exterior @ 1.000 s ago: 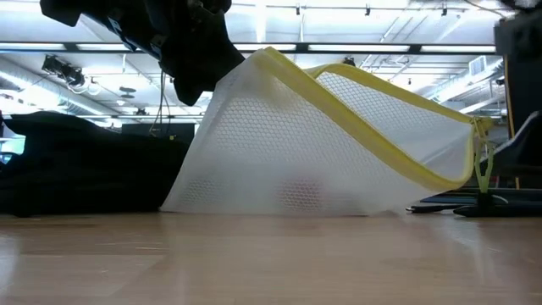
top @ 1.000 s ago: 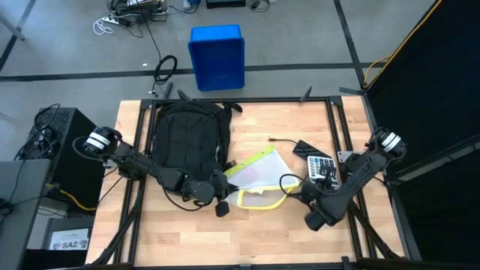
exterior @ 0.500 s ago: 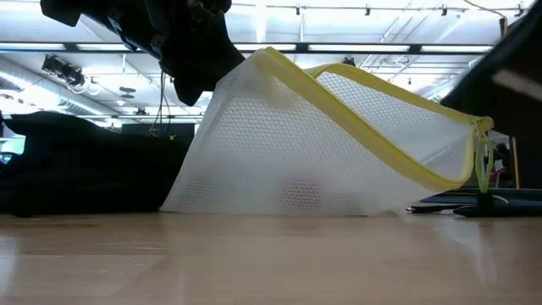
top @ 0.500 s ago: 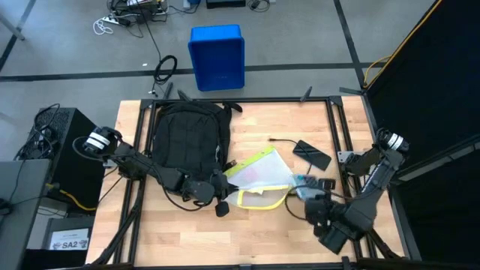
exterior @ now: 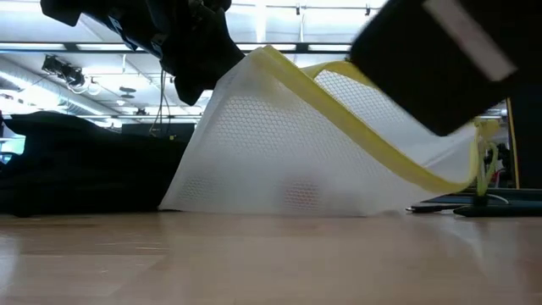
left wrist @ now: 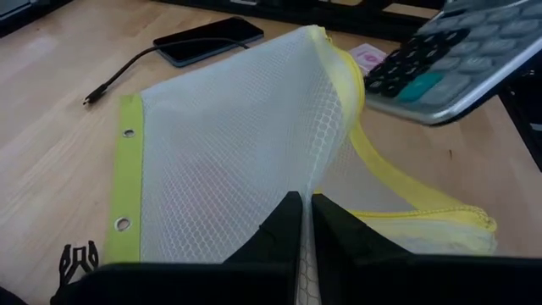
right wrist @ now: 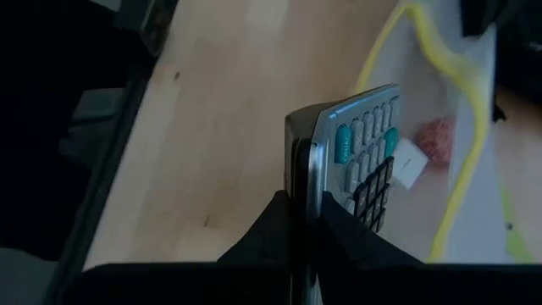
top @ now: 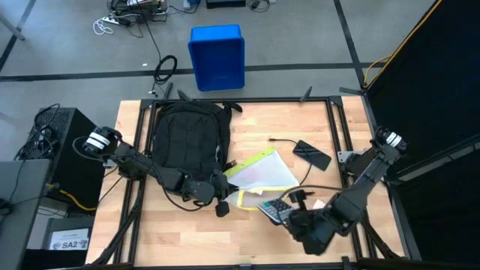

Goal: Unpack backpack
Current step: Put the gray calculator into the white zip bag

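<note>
The black backpack lies flat on the table's left half. My left gripper is beside its near right corner, shut on a white mesh pouch with yellow edging, which stands up like a tent. My right gripper is by the pouch's near right side, shut on a grey calculator with dark and teal keys. The calculator also shows above the pouch in the left wrist view. My left gripper pinches a raised fold of the pouch's mesh between its two fingers, which lie level and come from the table's left. The mesh is drawn up into a ridge there, and the pouch's lower edge rests on the table. My right gripper pinches the calculator's edge between its two fingers. The calculator is lifted clear of the table and stands on edge, its keys facing the pouch.
A black phone with a cable lies on the table's right half, beyond the pouch. A small pink thing and a white one lie by the pouch's yellow rim. A blue bin stands on the floor beyond the far edge.
My right gripper has carried the calculator from beside the phone toward the near edge and then left, toward the pouch. The calculator is lifted clear and now enters the low view's upper right. The left gripper and the pouch have kept still.
</note>
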